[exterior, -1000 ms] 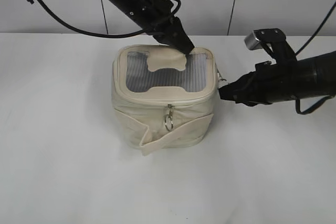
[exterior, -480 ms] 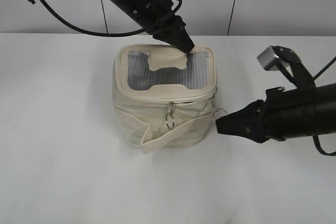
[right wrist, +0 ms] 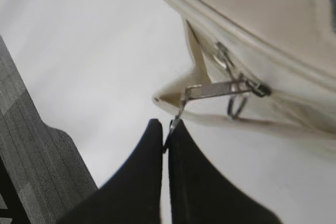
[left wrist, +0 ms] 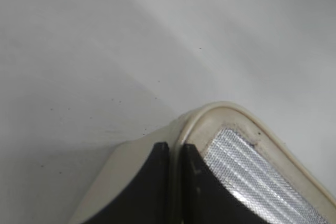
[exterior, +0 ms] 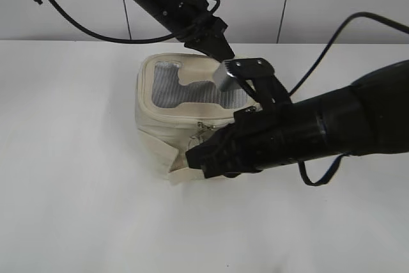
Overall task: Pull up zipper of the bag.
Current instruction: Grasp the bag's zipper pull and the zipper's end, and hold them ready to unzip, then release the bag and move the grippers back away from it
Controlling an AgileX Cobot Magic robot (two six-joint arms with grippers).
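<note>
The cream bag [exterior: 156, 119] stands mid-table, its grey mesh lid [exterior: 167, 86] facing up. My left gripper [exterior: 223, 52] is shut on the lid rim at the bag's back right corner; the left wrist view shows the rim [left wrist: 210, 113] pinched between its black fingers [left wrist: 176, 150]. My right gripper [exterior: 193, 156] reaches across the bag's front. In the right wrist view it [right wrist: 164, 125] is shut on a thin silver ring pull [right wrist: 177, 113], drawn taut from a zipper slider [right wrist: 210, 90]. A second slider's ring [right wrist: 237, 103] hangs beside it. The zipper track [exterior: 192, 121] runs under the lid.
The wide cream strap [exterior: 163, 153] sticks out at the bag's lower front. The right arm [exterior: 319, 129] covers the bag's right half. A grey wall [exterior: 332, 4] rises behind the white table [exterior: 77, 209]. A grey mat [right wrist: 31, 145] lies off the table edge.
My right arm swung from the bag's right side across its front to the left and now holds the ring pull. The left gripper stayed on the lid rim; the bag shifted slightly.
</note>
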